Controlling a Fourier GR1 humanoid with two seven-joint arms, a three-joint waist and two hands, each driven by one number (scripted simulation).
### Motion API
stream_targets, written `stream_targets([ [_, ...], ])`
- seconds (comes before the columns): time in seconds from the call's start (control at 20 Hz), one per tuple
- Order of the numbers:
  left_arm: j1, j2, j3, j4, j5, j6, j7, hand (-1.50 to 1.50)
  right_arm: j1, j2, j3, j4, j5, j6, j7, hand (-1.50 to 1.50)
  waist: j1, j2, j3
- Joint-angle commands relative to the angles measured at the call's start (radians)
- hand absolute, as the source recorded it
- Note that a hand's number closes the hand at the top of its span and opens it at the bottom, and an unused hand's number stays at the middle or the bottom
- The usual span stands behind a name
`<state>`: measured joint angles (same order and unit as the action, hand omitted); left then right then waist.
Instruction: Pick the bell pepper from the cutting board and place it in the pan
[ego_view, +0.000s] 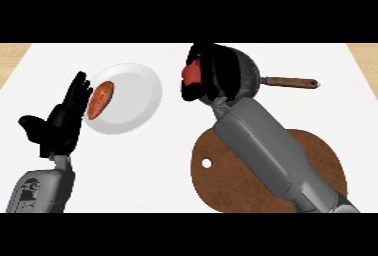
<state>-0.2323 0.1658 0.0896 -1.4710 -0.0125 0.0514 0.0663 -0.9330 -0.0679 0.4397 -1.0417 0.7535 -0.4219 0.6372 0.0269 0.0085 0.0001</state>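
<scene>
- The right hand (201, 75) is over the left side of the pan (247, 75), far on the counter (170, 165), its fingers curled round the red bell pepper (192, 72).
- The pepper shows only as a red patch between the dark fingers, at or just above the pan's left rim; whether it touches the pan I cannot tell.
- Risk, as I judge it: the pepper sits near the rim rather than over the pan's middle, so a release here could let it tip or roll outward onto the counter.
- The forearm also crosses the near rim, so a careless pull back might nudge the pan (its brown handle (291, 82) points right).
- The pepper's long axis seems to run near-to-far, but too much of it is hidden to say which end is the stem.
- The cutting board (229, 175) lies near, under the right forearm, with no pepper on it.
- The left hand (63, 117) rests at the left, fingers straight and together, beside a white plate (140, 95) carrying an orange vegetable (100, 99).
</scene>
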Motion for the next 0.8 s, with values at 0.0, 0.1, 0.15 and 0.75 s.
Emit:
stream_targets([
  [0.0, -0.038, 0.004, 0.009, 0.014, 0.000, 0.006, 0.017, 0.00, -0.060, -0.055, -0.077, 0.221, -0.003, -0.031, -0.156, 1.50, 0.003, 0.004, 0.000],
  [0.1, 0.013, -0.005, -0.019, -0.033, -0.016, 0.005, 0.015, 0.00, -0.055, -0.119, -0.092, 0.303, 0.024, -0.056, -0.200, 1.50, 0.018, 0.006, 0.000],
  [0.15, -0.050, -0.010, -0.001, 0.011, 0.002, 0.007, 0.022, 0.00, -0.100, -0.098, -0.118, 0.366, 0.022, -0.080, -0.222, 1.50, 0.011, 0.008, 0.000],
  [0.75, -0.057, -0.021, -0.030, 0.002, -0.006, -0.010, 0.010, 0.00, -0.115, -0.117, -0.366, 0.669, -0.177, -0.230, -0.573, 1.50, 0.067, 0.040, 0.005],
])
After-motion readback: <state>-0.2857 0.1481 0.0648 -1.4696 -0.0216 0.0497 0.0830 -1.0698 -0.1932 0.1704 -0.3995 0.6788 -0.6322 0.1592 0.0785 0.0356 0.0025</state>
